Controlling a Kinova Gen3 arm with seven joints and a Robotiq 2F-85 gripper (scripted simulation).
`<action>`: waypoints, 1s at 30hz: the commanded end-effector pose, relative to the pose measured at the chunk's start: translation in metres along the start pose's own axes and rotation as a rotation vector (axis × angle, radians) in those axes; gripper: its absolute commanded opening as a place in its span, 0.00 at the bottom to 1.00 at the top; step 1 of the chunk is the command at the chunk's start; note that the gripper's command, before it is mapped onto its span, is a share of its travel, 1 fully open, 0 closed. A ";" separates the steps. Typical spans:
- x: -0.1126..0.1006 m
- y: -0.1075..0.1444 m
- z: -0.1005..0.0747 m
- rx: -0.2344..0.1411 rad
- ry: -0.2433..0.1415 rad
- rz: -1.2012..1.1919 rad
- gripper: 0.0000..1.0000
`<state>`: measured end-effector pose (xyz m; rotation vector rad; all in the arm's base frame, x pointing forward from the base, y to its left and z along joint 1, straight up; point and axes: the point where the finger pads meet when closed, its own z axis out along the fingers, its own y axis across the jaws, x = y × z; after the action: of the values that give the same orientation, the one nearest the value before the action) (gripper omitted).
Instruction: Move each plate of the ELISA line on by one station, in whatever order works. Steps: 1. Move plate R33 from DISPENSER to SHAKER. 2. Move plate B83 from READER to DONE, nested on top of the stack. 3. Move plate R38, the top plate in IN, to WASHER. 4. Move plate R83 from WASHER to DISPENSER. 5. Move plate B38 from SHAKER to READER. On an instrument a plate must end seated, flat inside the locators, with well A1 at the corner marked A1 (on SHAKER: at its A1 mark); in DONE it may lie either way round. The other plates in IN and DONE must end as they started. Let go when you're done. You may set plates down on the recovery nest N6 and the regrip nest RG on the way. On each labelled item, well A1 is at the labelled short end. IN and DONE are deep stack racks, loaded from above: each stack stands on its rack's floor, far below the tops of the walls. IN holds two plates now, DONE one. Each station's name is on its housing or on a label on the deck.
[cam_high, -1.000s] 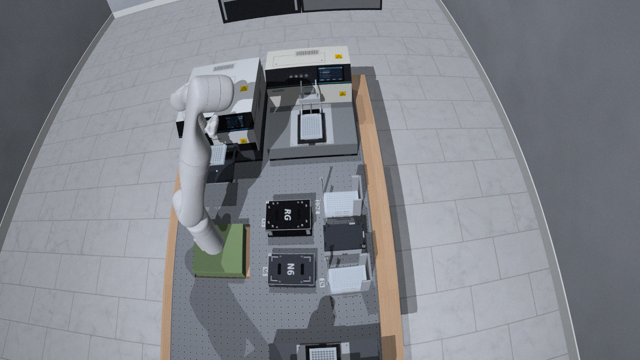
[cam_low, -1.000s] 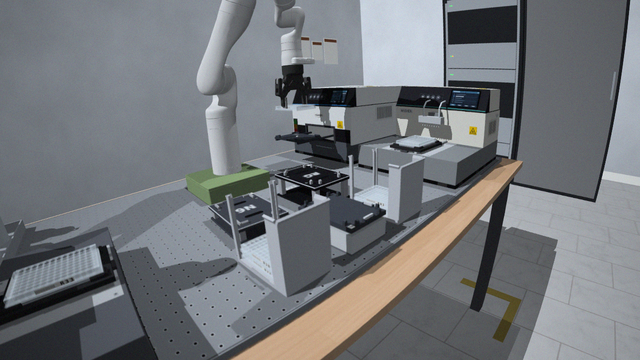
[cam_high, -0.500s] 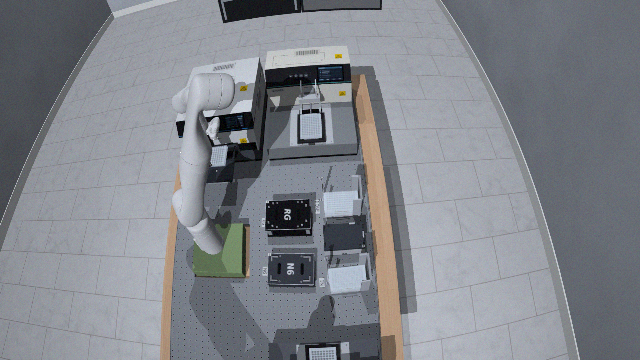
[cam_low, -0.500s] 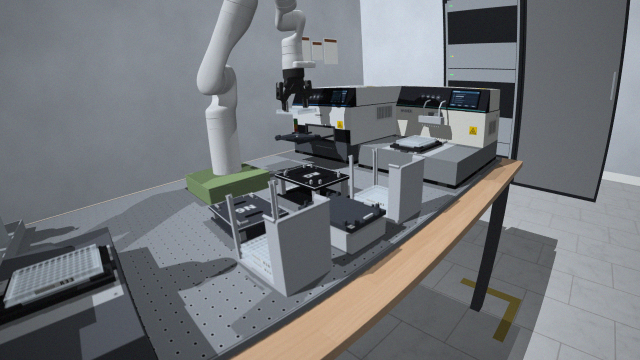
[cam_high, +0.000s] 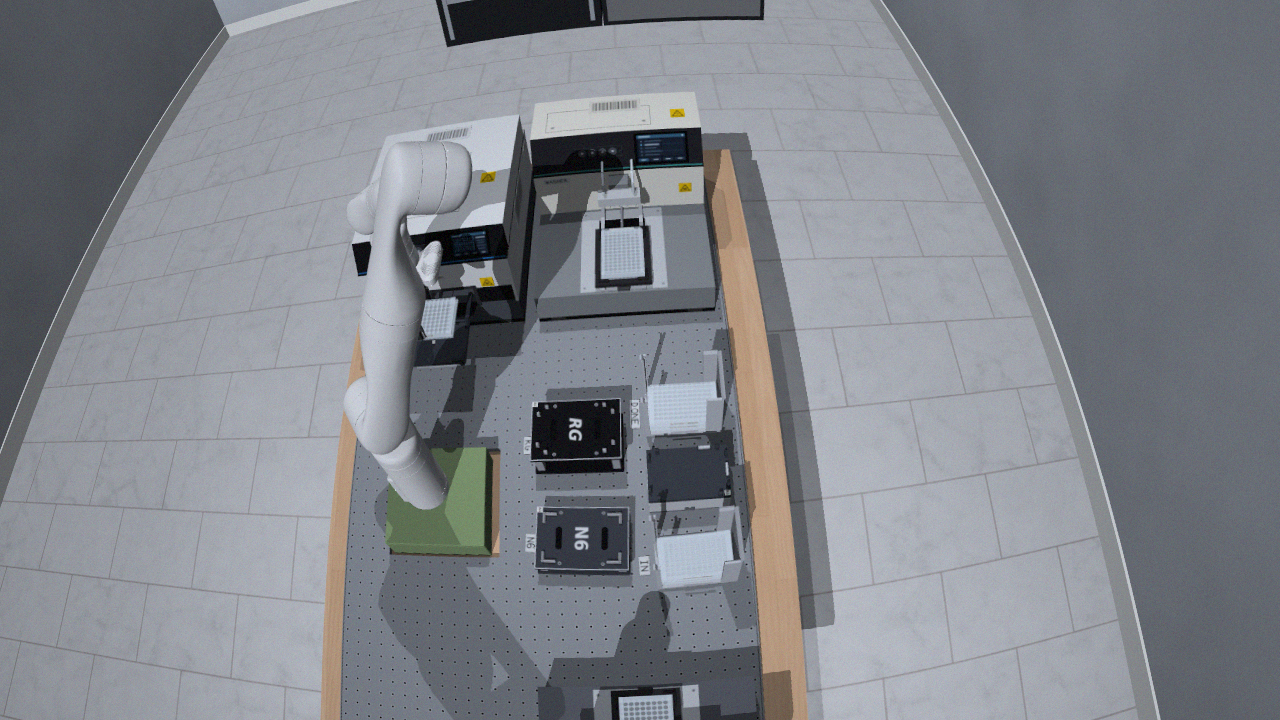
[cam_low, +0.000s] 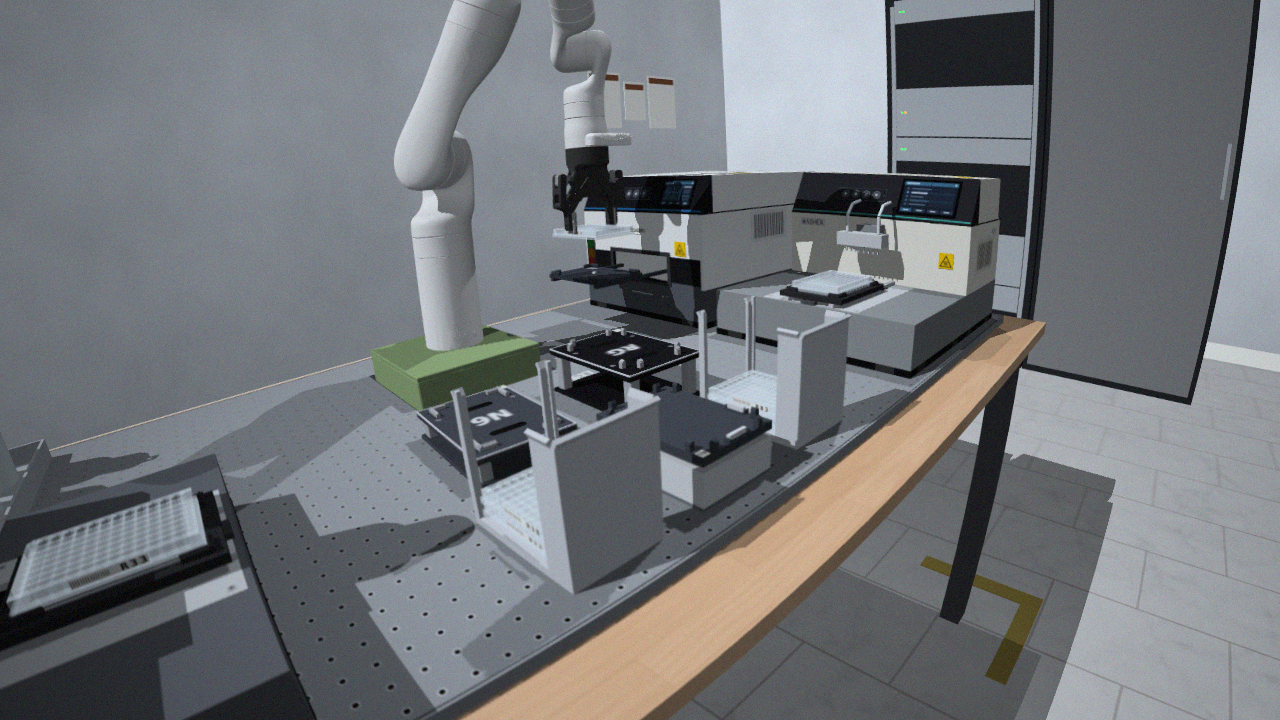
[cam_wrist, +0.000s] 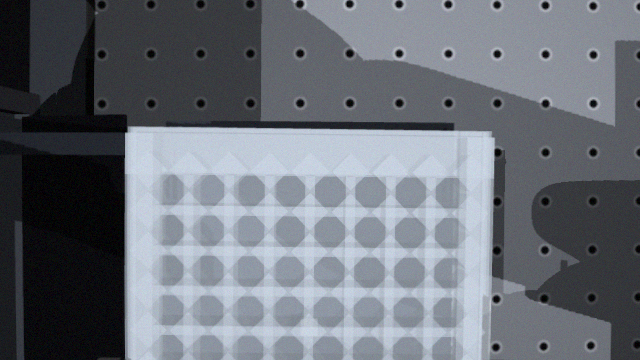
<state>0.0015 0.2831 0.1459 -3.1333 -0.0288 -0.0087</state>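
Well, my gripper (cam_low: 588, 214) stands wide, holding a plate (cam_low: 590, 233) by its long sides; the READER tray (cam_low: 595, 273) lies right below it.

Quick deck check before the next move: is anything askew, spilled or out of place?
Nothing stands out. The one unseated plate hangs level in the gripper above the reader's empty tray; the washer plate sits flat.
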 end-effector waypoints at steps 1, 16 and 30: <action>-0.003 0.000 0.006 0.000 -0.002 -0.002 0.94; -0.003 0.001 0.023 0.000 -0.002 -0.002 0.94; -0.004 0.001 0.039 0.000 -0.003 -0.003 0.94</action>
<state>0.0007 0.2830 0.1113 -3.1330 -0.0313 -0.0093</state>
